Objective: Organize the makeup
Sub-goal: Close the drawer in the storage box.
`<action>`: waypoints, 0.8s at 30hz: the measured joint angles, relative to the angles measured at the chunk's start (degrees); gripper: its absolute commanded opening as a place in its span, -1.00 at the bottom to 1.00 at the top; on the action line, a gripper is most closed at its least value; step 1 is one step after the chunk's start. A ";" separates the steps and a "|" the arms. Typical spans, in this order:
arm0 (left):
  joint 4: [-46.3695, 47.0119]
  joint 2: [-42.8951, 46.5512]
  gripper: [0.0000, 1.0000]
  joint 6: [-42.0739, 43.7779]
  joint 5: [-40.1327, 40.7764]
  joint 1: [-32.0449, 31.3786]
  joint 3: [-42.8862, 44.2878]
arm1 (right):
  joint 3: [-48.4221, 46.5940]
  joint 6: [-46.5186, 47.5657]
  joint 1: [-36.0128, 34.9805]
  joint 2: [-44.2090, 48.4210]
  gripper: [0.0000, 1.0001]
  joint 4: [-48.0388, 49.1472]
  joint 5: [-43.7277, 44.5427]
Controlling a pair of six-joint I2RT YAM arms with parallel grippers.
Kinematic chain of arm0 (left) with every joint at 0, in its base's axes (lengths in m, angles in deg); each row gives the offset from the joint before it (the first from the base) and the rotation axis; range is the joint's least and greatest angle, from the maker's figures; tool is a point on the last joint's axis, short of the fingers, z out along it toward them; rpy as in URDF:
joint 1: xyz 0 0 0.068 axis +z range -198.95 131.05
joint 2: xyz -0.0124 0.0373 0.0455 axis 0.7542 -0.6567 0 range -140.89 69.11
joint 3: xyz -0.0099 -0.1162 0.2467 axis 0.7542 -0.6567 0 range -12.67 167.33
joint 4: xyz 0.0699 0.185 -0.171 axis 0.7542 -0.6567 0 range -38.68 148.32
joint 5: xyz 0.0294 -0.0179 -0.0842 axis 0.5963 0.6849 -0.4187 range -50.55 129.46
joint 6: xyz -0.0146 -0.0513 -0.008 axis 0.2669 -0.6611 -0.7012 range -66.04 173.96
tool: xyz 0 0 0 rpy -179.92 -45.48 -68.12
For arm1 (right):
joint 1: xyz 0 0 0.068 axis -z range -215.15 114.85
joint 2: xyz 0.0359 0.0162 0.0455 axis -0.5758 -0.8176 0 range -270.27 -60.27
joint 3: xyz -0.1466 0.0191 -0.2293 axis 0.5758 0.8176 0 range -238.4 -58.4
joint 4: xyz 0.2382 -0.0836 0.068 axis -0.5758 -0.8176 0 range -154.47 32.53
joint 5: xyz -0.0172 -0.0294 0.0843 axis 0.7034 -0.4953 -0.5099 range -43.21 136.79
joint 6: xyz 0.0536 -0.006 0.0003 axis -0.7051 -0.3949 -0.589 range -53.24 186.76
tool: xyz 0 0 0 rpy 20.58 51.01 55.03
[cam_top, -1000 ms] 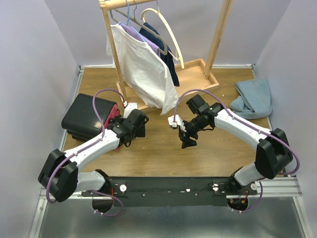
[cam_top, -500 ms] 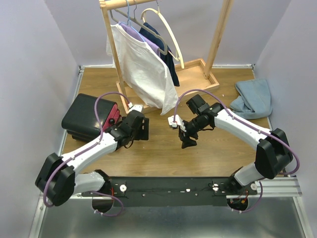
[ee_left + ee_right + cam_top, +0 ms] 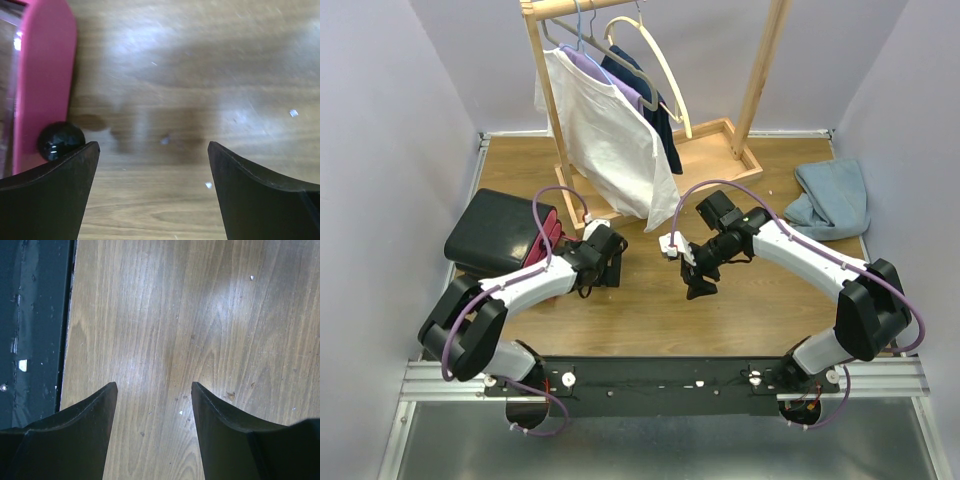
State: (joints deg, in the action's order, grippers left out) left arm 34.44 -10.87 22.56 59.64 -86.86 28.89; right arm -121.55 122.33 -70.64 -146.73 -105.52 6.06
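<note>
While no makeup is showing in any view, we are holding the left gripper (image 3: 153,146) wide open and empty beside the pink drawer (image 3: 45,75) and its black knob (image 3: 59,141); the right gripper (image 3: 153,386) is hanging parted, empty, over the table (image 3: 165,315). We are expecting light, slick, breakable pieces, best pinched across narrow edges. No writing is showing.

Pale lavender walls (image 3: 380,150) on three sides of a glossy wood-grain tabletop (image 3: 650,310), wooden garment rack (image 3: 760,80) at the back with hung shirts (image 3: 610,140), crumpled blue cloth (image 3: 832,200) far right, even overhead light.
</note>
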 measured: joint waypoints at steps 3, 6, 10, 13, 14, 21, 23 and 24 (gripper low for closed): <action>-1.31 -1.44 0.97 -0.31 2.64 0.81 2.16 | 0.00 0.00 0.00 0.00 0.38 0.00 0.00; -1.90 -2.75 0.97 -0.35 4.15 1.42 3.91 | 0.00 0.00 0.00 0.00 0.38 0.00 0.00; -2.14 -3.41 0.97 -0.35 5.18 1.97 4.72 | 0.00 0.00 0.09 0.00 0.38 0.00 0.00; -2.29 -3.41 0.97 -0.35 5.79 2.36 4.74 | 0.00 0.00 0.35 0.00 0.38 0.00 -0.02; -2.38 -3.39 0.97 -0.35 5.95 2.49 4.74 | 0.00 0.00 0.35 0.00 0.37 0.00 -0.02; -4.00 -3.39 0.97 0.20 7.78 3.69 5.42 | 0.00 0.00 0.35 0.00 0.38 0.00 -0.02; -4.50 -3.30 0.98 0.63 8.50 3.80 5.64 | 0.00 0.00 0.37 0.00 0.38 0.00 -0.02; -4.81 -3.19 0.97 0.92 8.83 3.80 5.68 | 0.00 0.02 0.37 0.00 0.38 0.00 -0.02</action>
State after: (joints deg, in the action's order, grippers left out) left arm 29.63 -14.06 23.48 68.47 -83.06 34.57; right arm -121.55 122.36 -70.27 -146.73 -105.52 6.03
